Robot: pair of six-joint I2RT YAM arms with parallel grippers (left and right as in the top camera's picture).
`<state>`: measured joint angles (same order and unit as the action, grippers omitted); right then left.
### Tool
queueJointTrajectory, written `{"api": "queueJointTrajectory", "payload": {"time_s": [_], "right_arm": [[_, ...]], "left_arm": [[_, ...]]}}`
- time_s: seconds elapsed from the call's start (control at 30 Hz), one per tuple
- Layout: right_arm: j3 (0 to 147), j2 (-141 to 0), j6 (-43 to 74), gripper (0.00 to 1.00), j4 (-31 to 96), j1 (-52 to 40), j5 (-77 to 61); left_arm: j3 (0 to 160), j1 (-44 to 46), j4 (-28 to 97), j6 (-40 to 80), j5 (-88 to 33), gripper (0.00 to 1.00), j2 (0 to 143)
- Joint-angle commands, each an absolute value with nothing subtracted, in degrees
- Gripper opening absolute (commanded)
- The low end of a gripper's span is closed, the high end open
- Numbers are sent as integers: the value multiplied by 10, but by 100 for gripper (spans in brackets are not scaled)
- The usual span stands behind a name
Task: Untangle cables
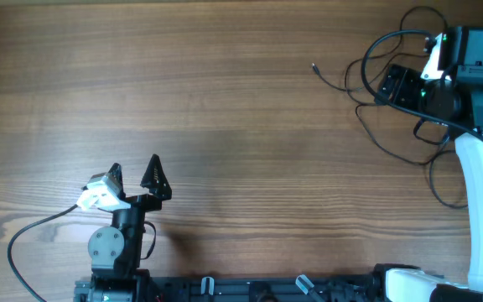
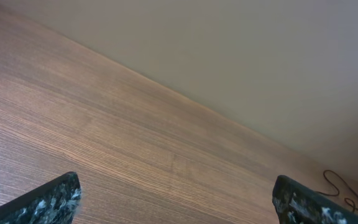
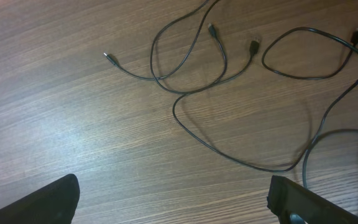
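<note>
Locating the cables: thin black cables [image 3: 188,92] lie in loose, crossing loops on the table [image 1: 225,101], at its right far corner, beneath the wrist of the right arm [image 1: 480,193].
Cables and right jaws: the loops spread ahead of the right jaws, with nothing between them. One strand [image 3: 307,158] runs down just beside a finger [image 3: 303,202]; whether they touch cannot be told.
Right jaws: wide apart, holding nothing.
Cables and left jaws: well apart, with most of the table between them.
Left jaws: apart and empty.
Right wrist and overhead views: small plug ends [image 3: 109,57] and the places where the strands cross one another.
Overhead view only: both arms at once.
Left wrist view only: bare wood grain, with a small loop [image 2: 335,182] of cable far off at the table's edge.
Left arm [image 1: 107,245]: folded close to its base, jaws pointing away across the table.
Right arm: stretched along the right edge, wrist over the cables.
</note>
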<state>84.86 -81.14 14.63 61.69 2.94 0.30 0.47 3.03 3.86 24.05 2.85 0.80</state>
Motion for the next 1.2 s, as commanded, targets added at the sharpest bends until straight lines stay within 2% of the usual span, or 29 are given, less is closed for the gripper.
{"api": "queueJointTrajectory", "payload": {"time_s": [0.0,0.27,0.43,0.53,0.87,1.03,1.17], "right_arm": [[847,-811,137,100,615,28,13],[846,-774,136,100,609,28,13],[820,-710,180,100,511,28,-16],[719,-653,180,100,371,27,-30],[230,-390,185,100,-124,27,-42],[97,-275,181,100,-237,27,-38],[8,-177,182,100,-244,27,-25]], "left_arm": [[3,27,41,227,20,100,2],[3,27,41,227,20,100,2],[3,27,41,227,20,100,2],[3,27,41,227,20,100,2],[3,27,41,227,20,100,2],[3,27,41,227,20,100,2],[3,27,41,227,20,100,2]]}}
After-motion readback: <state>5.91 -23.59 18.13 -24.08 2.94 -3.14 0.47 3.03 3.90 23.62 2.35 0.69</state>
